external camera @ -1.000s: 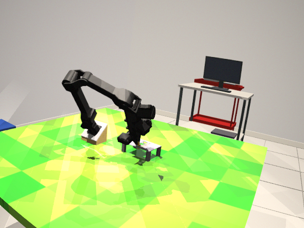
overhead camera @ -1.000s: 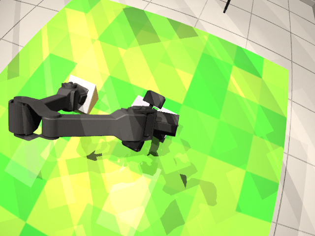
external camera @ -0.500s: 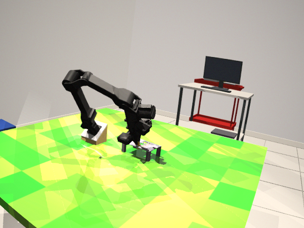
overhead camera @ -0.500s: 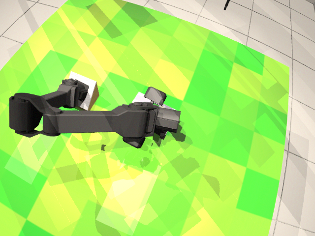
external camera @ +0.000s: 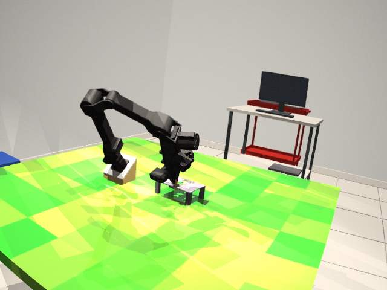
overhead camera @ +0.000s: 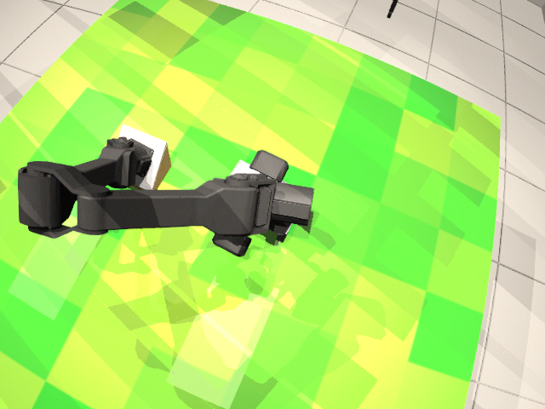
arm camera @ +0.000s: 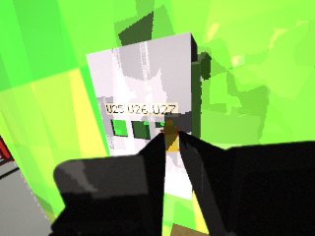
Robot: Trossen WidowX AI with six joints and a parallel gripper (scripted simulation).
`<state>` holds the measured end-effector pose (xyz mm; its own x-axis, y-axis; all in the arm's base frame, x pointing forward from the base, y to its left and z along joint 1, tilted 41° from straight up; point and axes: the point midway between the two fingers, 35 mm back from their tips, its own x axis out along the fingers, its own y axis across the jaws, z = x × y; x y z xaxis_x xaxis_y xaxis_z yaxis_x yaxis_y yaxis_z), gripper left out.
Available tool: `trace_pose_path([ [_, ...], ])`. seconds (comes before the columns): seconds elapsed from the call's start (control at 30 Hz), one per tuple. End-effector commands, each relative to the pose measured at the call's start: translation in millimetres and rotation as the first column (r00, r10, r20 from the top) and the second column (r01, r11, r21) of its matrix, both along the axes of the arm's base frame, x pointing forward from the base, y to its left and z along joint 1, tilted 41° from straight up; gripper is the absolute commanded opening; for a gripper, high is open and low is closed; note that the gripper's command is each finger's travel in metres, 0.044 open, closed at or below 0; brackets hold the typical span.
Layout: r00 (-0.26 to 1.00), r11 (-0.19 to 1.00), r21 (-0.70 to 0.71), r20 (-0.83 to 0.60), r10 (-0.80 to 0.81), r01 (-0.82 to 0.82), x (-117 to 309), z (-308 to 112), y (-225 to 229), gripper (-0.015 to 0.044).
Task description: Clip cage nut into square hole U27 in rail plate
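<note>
From my station: dark six-joint arm [overhead camera: 153,209] reaching rightward over green-yellow patchwork tabletop [overhead camera: 457,325]. Its foot on a white-topped wedge base [overhead camera: 162,169]. Wrist covers most of a white plate [overhead camera: 239,167]; fingertips hidden from me.

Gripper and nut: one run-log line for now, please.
black parallel-jaw gripper: shut on orange-brown cage nut | nut: at hole U27, seating unclear | pending: release, withdraw

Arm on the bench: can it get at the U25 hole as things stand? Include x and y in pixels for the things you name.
Probably not right away: the gripper [external camera: 176,183] [arm camera: 170,137] is shut on the cage nut [arm camera: 171,140] at U27. The U25 hole [arm camera: 119,128] itself looks uncovered, beyond the U26 hole [arm camera: 142,130], so a sideways shift would likely reach it.
</note>
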<state>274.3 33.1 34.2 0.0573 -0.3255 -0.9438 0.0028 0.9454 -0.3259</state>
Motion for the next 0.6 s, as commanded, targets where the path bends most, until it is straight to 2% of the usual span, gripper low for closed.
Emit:
trace_pose_path([
  [0.0,1.000,1.000,-0.010,0.002,-0.002,0.002,0.2,0.1,0.7,0.0032],
  [0.57,1.000,0.999,-0.047,0.002,-0.004,0.004,0.2,-0.5,2.3,0.0032],
])
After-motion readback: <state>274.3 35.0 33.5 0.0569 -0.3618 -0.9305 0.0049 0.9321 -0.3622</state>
